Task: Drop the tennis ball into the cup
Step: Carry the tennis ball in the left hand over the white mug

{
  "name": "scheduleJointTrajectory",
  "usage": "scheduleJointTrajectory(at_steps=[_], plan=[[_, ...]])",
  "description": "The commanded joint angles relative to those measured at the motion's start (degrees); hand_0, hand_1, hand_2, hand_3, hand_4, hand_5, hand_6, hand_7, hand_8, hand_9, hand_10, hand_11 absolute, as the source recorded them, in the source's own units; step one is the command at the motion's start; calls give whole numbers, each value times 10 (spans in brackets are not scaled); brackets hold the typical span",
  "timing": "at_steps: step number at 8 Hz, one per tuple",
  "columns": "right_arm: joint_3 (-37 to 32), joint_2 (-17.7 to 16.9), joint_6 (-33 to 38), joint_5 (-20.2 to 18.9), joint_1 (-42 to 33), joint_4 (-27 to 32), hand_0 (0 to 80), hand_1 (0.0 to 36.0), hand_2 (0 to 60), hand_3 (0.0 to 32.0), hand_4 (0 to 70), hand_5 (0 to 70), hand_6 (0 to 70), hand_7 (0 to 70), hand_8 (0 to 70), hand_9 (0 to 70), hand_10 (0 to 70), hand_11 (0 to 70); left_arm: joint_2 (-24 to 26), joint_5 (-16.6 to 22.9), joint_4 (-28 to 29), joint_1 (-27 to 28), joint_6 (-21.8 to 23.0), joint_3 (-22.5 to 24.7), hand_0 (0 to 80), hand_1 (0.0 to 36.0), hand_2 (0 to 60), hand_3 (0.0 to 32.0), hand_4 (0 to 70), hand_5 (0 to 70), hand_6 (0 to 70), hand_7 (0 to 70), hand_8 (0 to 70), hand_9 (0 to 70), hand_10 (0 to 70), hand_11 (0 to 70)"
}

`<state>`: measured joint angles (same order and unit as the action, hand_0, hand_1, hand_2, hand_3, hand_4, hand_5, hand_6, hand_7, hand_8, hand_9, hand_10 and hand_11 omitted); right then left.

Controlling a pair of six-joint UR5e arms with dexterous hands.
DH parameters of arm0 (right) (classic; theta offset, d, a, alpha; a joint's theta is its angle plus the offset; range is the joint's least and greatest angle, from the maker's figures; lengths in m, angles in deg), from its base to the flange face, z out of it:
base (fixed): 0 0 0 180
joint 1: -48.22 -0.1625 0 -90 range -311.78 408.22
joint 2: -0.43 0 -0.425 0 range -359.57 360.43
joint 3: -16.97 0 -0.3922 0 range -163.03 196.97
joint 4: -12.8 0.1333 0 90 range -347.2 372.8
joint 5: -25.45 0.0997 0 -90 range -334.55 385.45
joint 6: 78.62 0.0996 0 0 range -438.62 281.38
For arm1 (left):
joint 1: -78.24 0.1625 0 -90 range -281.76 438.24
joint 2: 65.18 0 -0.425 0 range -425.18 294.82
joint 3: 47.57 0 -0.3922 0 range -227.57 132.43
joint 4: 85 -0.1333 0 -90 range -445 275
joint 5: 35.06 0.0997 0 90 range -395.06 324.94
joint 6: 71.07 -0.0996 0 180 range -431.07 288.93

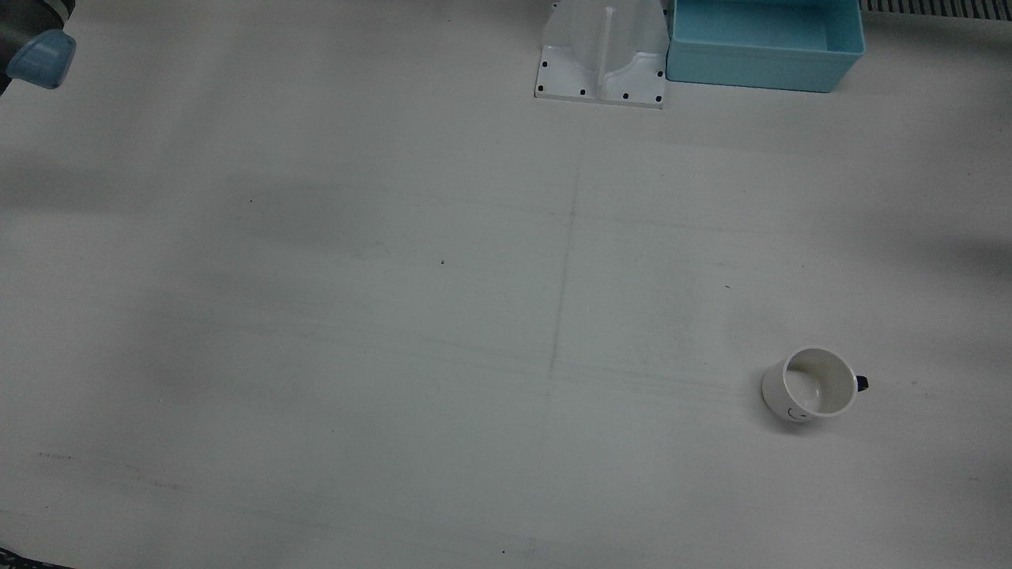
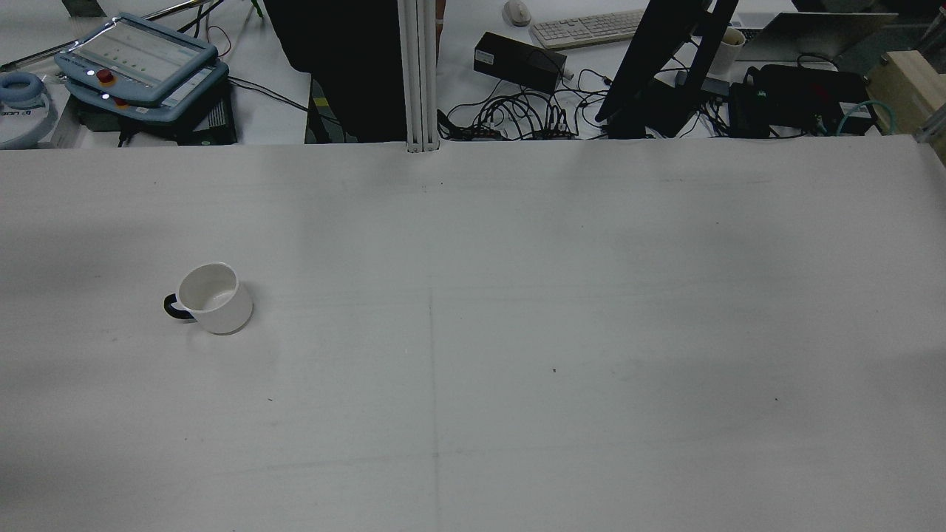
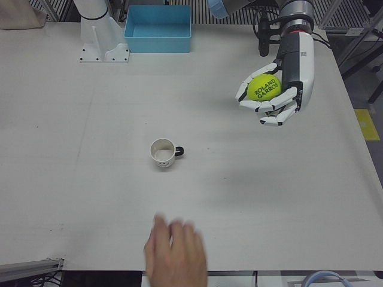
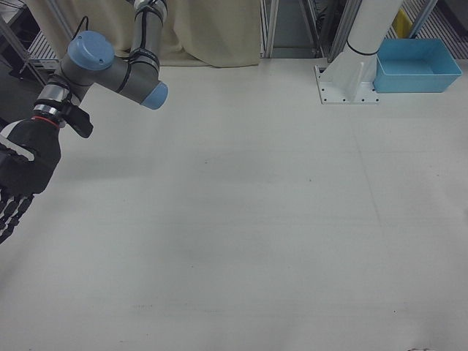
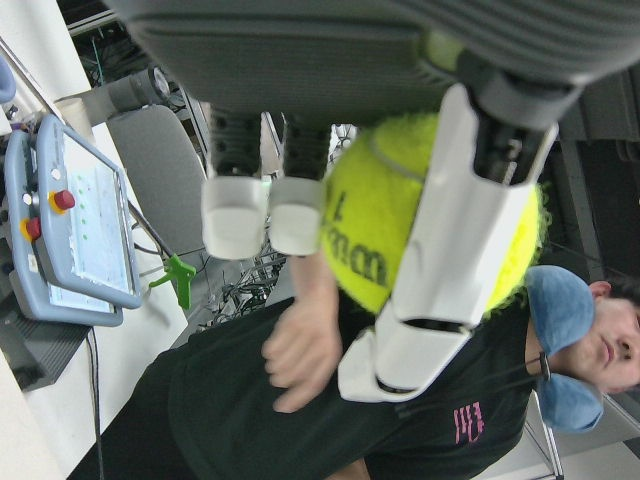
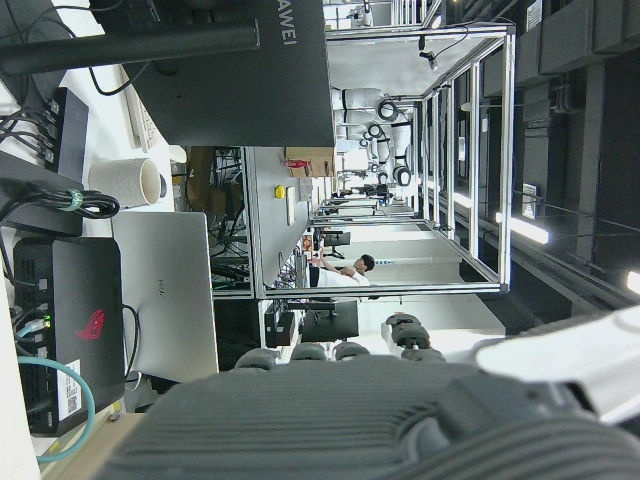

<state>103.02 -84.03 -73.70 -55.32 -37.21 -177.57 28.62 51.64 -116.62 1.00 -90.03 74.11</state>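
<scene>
One tennis ball [image 3: 264, 87], yellow-green, black lettering, clasped in left hand [image 3: 276, 95] fingers [image 3: 270, 105]; one white cup [image 3: 163, 152] upright on tabletop [image 3: 90, 149]; right hand [image 4: 20, 175] fingers spread, empty

The left hand [image 3: 277, 95] has a white shell with dark joints and a grey-ringed wrist, while the right hand [image 4: 20, 175], at the frame's left edge, is black, on a grey arm [image 4: 110, 69] with blue caps.

Yellow-green tennis ball [image 3: 264, 87] with black lettering, white left hand [image 3: 276, 95], black right hand [image 4: 20, 175], white cup [image 3: 162, 152] with dark handle, light-blue bin [image 3: 158, 28] at upper left, white table [image 3: 90, 179]
</scene>
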Motion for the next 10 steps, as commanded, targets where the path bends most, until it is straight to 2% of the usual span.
scheduleJointTrajectory(at_steps=[1,2,4,5,10], plan=[[0,0,0,0,0,0,0,0,0,0,0,0,0,0,0,0,0,0,83,-7,-55,105,5,0,800,360,600,0,599,249,383,700,698,700,700,700],[0,0,0,0,0,0,0,0,0,0,0,0,0,0,0,0,0,0,114,-9,-78,163,3,-5,800,360,600,0,584,247,377,700,683,700,700,700],[0,0,0,0,0,0,0,0,0,0,0,0,0,0,0,0,0,0,119,-79,-79,269,4,-14,800,360,600,0,558,246,367,700,665,700,700,700],[0,0,0,0,0,0,0,0,0,0,0,0,0,0,0,0,0,0,122,-86,-72,291,4,-28,800,360,600,0,543,246,362,700,658,700,700,700],[0,0,0,0,0,0,0,0,0,0,0,0,0,0,0,0,0,0,114,-87,-39,294,5,-62,800,360,600,0,520,245,353,700,645,700,700,700]])
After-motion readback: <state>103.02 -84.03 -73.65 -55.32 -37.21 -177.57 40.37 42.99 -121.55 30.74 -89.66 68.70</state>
